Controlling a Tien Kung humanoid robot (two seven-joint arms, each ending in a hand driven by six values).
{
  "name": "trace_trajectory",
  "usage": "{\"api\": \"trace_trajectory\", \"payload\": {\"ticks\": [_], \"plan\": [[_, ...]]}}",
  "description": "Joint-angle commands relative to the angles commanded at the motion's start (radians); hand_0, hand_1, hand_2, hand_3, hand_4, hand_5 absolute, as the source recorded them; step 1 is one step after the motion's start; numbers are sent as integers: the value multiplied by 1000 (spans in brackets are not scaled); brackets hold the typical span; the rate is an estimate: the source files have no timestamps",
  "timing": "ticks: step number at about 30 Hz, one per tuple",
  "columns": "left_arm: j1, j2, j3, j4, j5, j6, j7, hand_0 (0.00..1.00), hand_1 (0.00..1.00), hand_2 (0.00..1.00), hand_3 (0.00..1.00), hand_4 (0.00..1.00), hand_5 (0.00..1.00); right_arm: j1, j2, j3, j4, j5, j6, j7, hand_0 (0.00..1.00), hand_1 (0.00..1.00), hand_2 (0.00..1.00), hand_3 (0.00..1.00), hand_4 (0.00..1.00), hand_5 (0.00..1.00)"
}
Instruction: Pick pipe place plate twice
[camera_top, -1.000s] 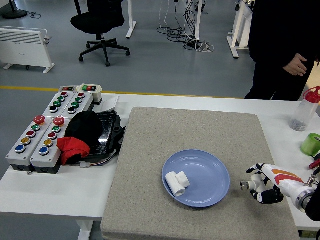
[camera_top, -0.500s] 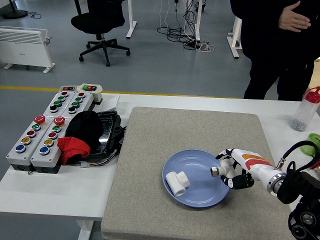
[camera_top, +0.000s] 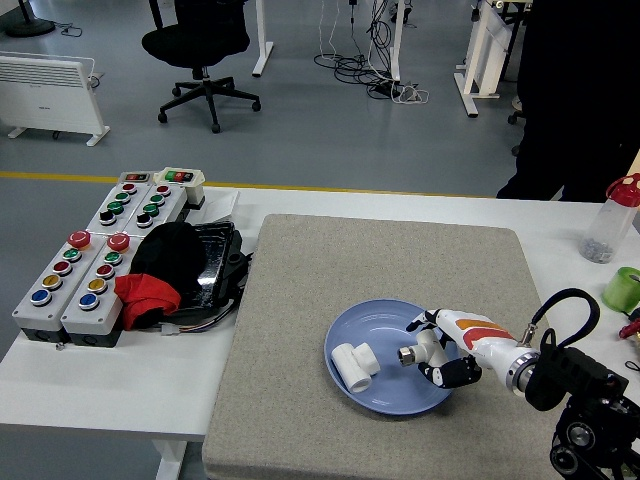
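My right hand (camera_top: 432, 357) grips a small pipe fitting (camera_top: 408, 354) over the blue plate (camera_top: 392, 389) (one white pipe (camera_top: 355, 365) lies there), ready for release.

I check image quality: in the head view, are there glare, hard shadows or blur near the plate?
Head view: light is soft and even; the plate shows only a faint sheen, no harsh glare; the pipe casts a weak shadow; the right hand is sharp, its small metal-ended piece identifiable as a pipe fitting.

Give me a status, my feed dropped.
Right hand over blue plate, with small white pipe fitting. White pipe already on plate. Left hand not in view. Nothing blocking.
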Motion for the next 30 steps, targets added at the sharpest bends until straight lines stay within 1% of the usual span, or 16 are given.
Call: {"api": "trace_trajectory", "payload": {"ticks": [2,3,7,8,9,10,18,22,26,27,30], "plan": [[0,0,0,0,1,0,0,720,740,724,654,398,998,1,1,-8,-6,-4,-1,5,733,746,797,798,568,260],[0,0,0,0,1,0,0,721,740,724,655,398,998,1,1,-9,-7,-5,0,5,826,830,937,874,611,271],[0,-1,-1,0,2,0,0,721,740,724,655,398,998,2,3,-13,-14,-13,16,17,826,830,937,874,611,271],[0,-1,-2,0,3,0,0,721,740,724,655,398,998,1,3,-14,-17,-17,18,30,826,830,937,874,611,271],[0,-1,-2,0,3,0,0,721,741,723,655,399,998,1,3,-14,-17,-21,20,38,867,862,988,934,645,264],[1,-1,-2,0,4,0,0,721,741,723,655,399,998,1,3,-14,-18,-24,20,42,867,862,988,934,645,264],[0,-1,-3,0,8,0,0,722,741,723,654,399,998,-5,4,1,-7,-37,1,57,877,871,998,947,644,259],[0,-1,-6,0,12,0,1,722,741,724,655,399,998,-14,4,20,1,-28,-21,67,876,872,996,947,625,258],[0,-1,-6,0,12,0,2,722,741,724,655,399,998,-34,5,58,12,7,-101,92,876,872,996,947,625,258],[0,-2,-6,0,13,0,2,721,741,723,655,399,998,-40,6,69,14,24,-132,102,874,868,990,932,632,287],[0,-2,-7,0,15,0,2,721,741,723,655,399,998,-62,9,108,15,93,-240,141,874,868,990,932,632,287]]}}
